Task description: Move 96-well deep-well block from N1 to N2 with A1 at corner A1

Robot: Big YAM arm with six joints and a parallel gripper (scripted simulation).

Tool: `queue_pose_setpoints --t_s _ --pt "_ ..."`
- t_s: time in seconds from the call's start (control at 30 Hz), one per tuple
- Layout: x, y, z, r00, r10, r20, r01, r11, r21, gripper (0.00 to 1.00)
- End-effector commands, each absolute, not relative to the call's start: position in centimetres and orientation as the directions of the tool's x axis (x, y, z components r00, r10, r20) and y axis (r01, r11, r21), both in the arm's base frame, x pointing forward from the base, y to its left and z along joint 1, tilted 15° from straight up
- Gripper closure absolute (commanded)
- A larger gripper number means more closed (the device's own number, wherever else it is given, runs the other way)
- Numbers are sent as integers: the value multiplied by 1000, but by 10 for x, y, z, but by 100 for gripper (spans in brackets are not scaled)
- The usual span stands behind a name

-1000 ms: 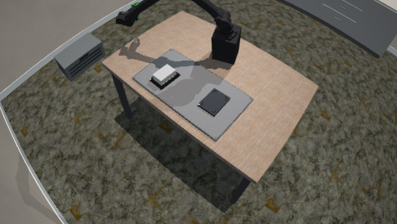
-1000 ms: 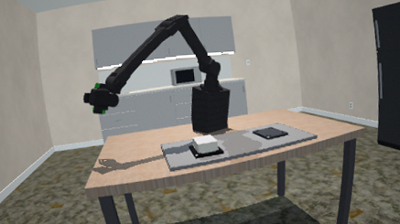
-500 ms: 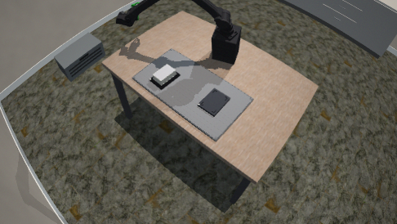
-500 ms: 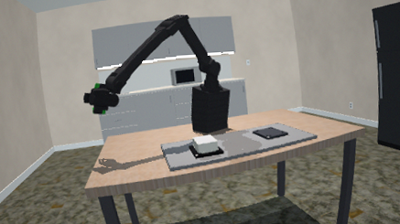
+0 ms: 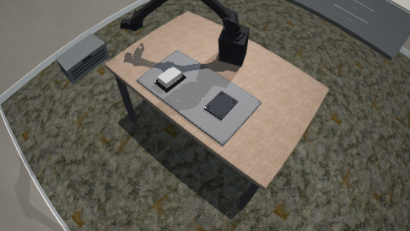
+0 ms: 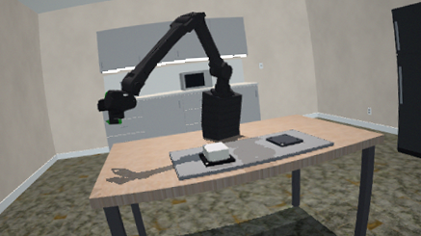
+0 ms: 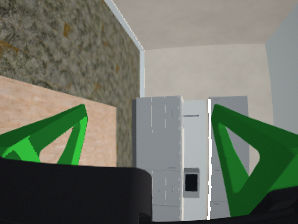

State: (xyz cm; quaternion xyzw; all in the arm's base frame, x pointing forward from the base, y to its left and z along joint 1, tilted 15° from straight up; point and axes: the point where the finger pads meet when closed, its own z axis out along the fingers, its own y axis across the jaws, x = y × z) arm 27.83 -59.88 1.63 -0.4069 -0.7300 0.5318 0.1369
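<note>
Currently gripper fully open, empty, hanging high beyond table edge, well apart from block. Block seated on N1 nest on mat toward that same edge; N2 bare. Approach: descend square over block, straddle sides, keep level.

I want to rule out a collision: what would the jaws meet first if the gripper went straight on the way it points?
The open gripper points past the table's edge at the grey cabinet by the wall. Nothing shows between, so the cabinet likely comes first, though depth is unclear.
</note>
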Motion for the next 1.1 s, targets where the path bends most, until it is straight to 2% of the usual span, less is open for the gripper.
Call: queue_pose_setpoints --t_s 0.0,0.13,0.23,0.33,0.57,0.73,0.93,1.07 --pt "291 -600 47 -641 717 -273 472 87 -878 0" --pt "304 -585 40 -679 693 -241 491 186 -851 0" --pt "322 -585 28 -668 697 -261 505 167 -847 0" --pt "325 -566 31 -712 660 -241 519 263 -813 0" --pt "340 -548 23 -736 637 -228 525 325 -787 0" --pt "353 -527 15 -785 587 -200 521 449 -726 0" --pt "365 -507 -5 -778 602 -183 520 450 -726 0" --pt "375 -490 3 -818 544 -184 509 536 -673 0"
